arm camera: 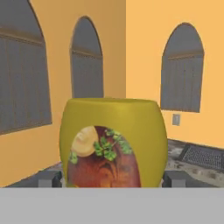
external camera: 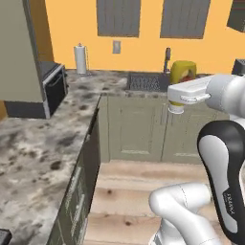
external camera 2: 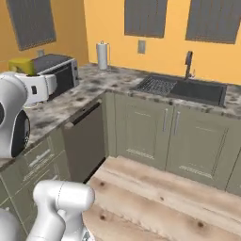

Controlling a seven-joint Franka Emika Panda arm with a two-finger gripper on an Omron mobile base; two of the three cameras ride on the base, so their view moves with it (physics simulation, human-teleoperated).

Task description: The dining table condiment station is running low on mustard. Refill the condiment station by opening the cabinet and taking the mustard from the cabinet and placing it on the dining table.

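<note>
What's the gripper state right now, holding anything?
Gripper: closed on the mustard, the yellow bottle sitting between the two fingertips, carried in the air near the sink.

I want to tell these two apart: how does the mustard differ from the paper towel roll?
The mustard is yellow with a reddish picture label; the paper towel roll is plain white. The mustard sits between the gripper fingers, off the counter; the roll stands upright on the counter by the wall. Both are rounded.
</note>
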